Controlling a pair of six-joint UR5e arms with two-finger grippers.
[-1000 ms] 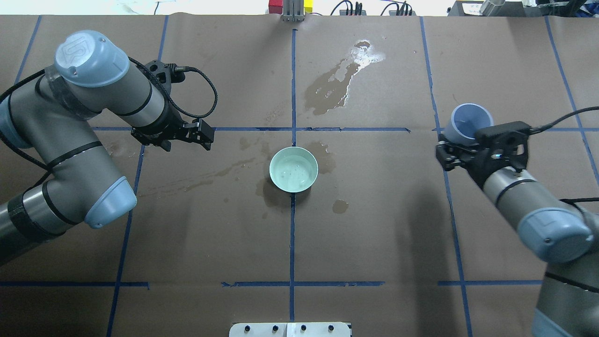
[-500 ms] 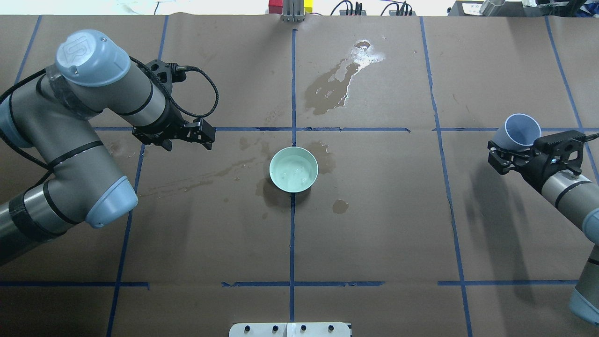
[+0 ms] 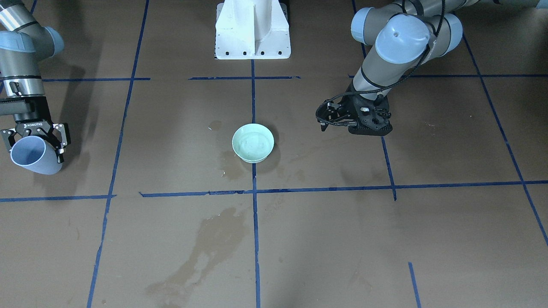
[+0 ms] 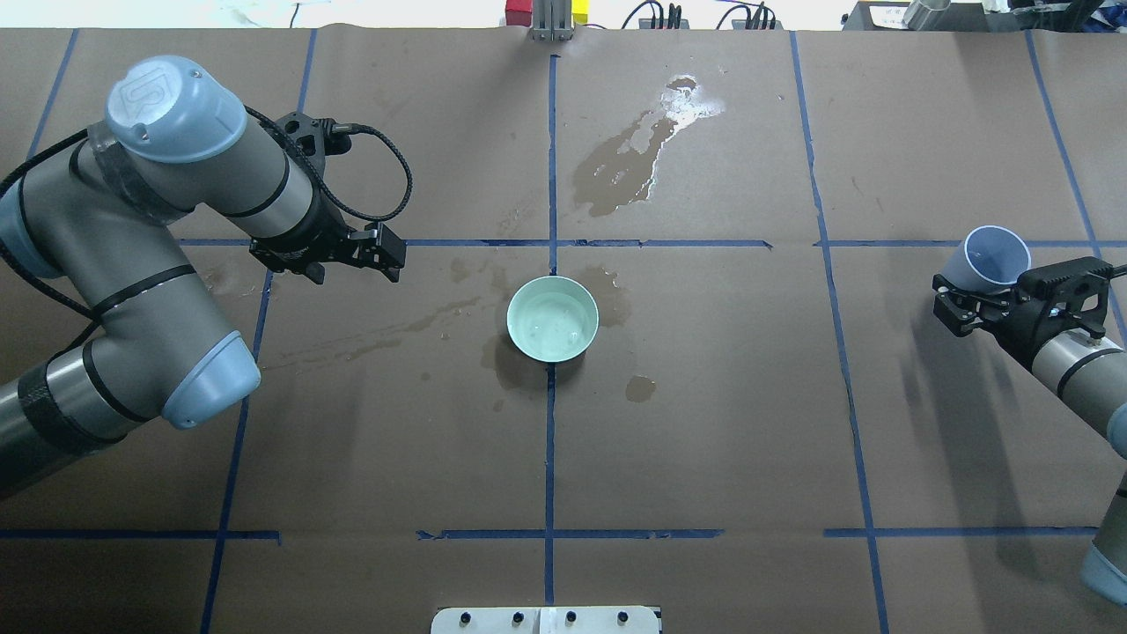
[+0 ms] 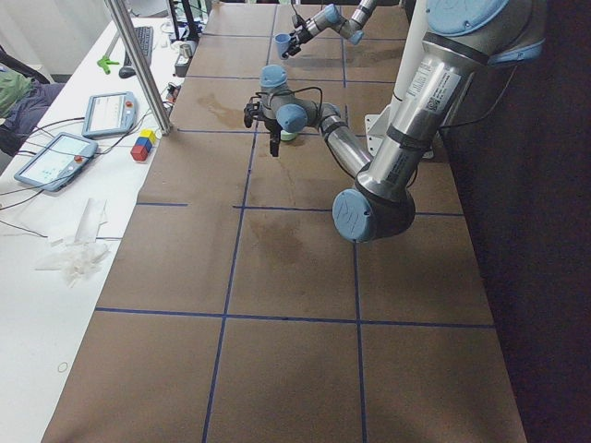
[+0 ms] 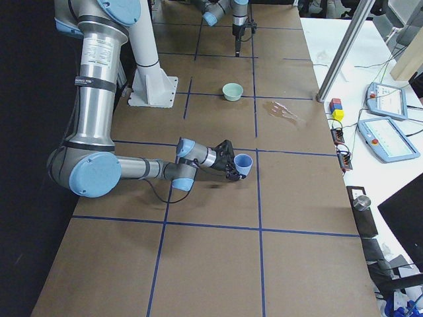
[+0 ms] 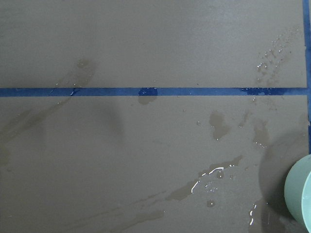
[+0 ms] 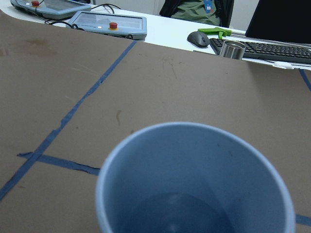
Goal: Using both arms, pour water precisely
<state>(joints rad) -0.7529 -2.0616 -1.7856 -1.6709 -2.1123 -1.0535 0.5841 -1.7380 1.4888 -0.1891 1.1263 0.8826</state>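
My right gripper (image 4: 971, 289) is shut on a pale blue cup (image 4: 996, 255), held tilted above the table's far right; it also shows in the front view (image 3: 31, 156). The right wrist view looks into the cup (image 8: 194, 179), whose bottom looks dark and nearly empty. A mint-green bowl (image 4: 552, 319) sits at the table's centre with a faint sheen of water (image 4: 556, 329) in it. My left gripper (image 4: 389, 254) hovers left of the bowl, its jaws apart and empty. The bowl's rim (image 7: 298, 195) shows in the left wrist view.
Brown paper with blue tape lines covers the table (image 4: 704, 440). A glossy puddle (image 4: 680, 104) lies at the back centre, and wet streaks (image 7: 209, 177) lie left of the bowl. A white pedestal (image 3: 252, 30) stands at the robot's side.
My right arm has carried the cup to the right, away from the bowl, slowing in the last half second. The left arm has not moved.
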